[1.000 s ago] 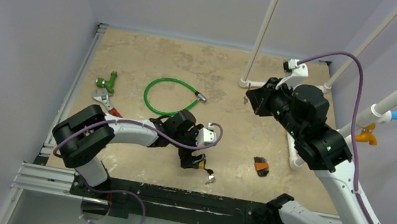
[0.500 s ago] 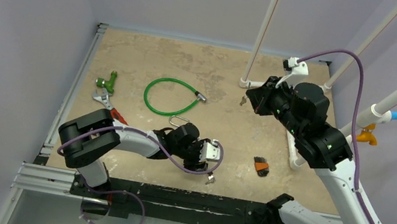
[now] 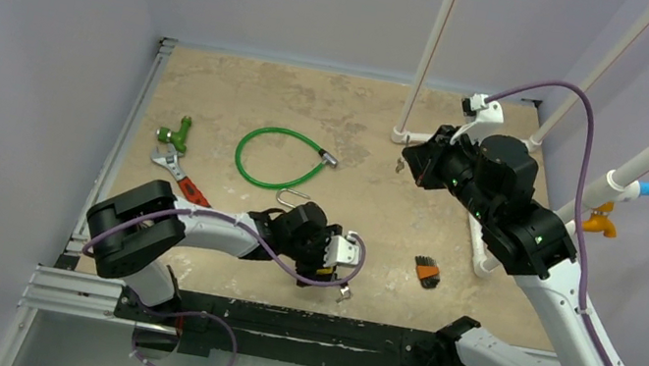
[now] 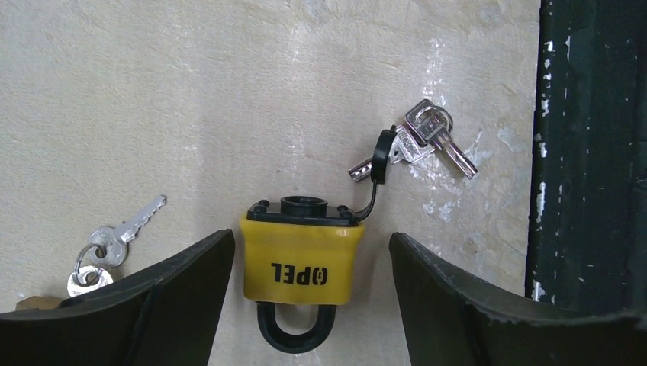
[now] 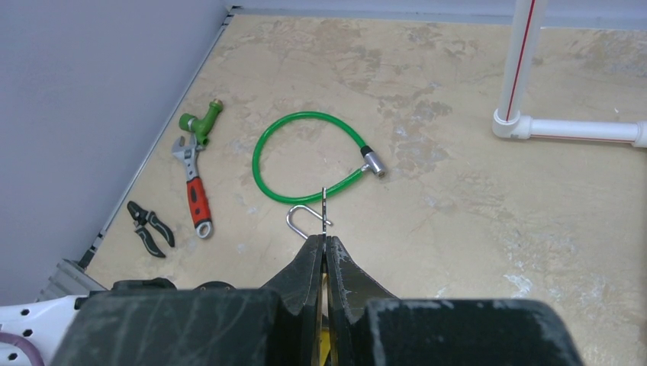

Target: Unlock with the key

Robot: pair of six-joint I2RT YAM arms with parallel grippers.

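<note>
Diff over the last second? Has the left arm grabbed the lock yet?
Not yet. The left arm swung its forearm toward the near edge and turned its wrist, uncovering a metal loop. The left gripper now straddles the padlock, jaws open with gaps on both sides. Nothing was gripped or let go. Unchanged: right gripper shut on its key, tethered keys, green cable.

Right gripper pinched tight on a thin key, blade edge-on (teeth unreadable). Green cable loop flat on the beige worktop. Just below the loop: silver U-shaped shackle, beside the key. Left of the loop: red-handled wrench, green fitting at its head. Lower left of the loop: black pliers. Far right of the loop: white pipe.
</note>
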